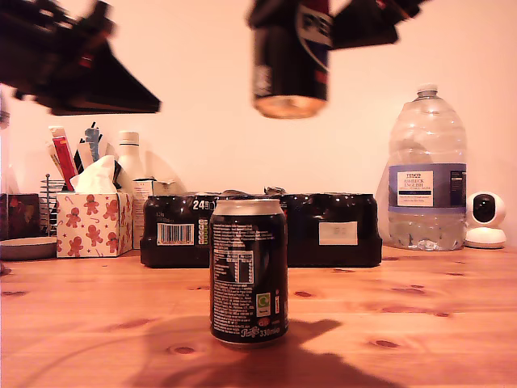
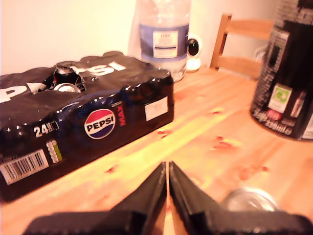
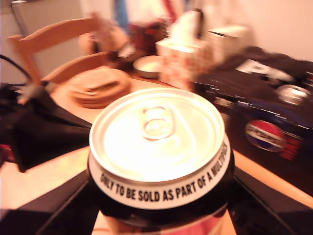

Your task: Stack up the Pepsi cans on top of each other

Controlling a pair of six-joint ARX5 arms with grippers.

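One black Pepsi can point(image 1: 249, 271) stands upright on the wooden table point(image 1: 420, 323), in the middle of the exterior view; its silver top point(image 2: 252, 200) shows just past my first gripper. A second Pepsi can point(image 1: 291, 65) hangs high above it, slightly toward the exterior view's right and well clear of its top. My second gripper point(image 1: 294, 20) is shut on this raised can, whose silver lid point(image 3: 157, 139) sits between the black fingers point(image 3: 63, 205). My first gripper point(image 2: 167, 183) is shut and empty, hovering at the exterior view's upper left point(image 1: 145, 101).
A wide black Pepsi multipack point(image 1: 331, 230) lies behind the standing can. A large water bottle point(image 1: 426, 178) and a small white camera point(image 1: 486, 218) stand at the exterior view's right. A gingerbread tissue box point(image 1: 93, 222) sits at its left. A wooden chair point(image 2: 244, 44) is beyond the table.
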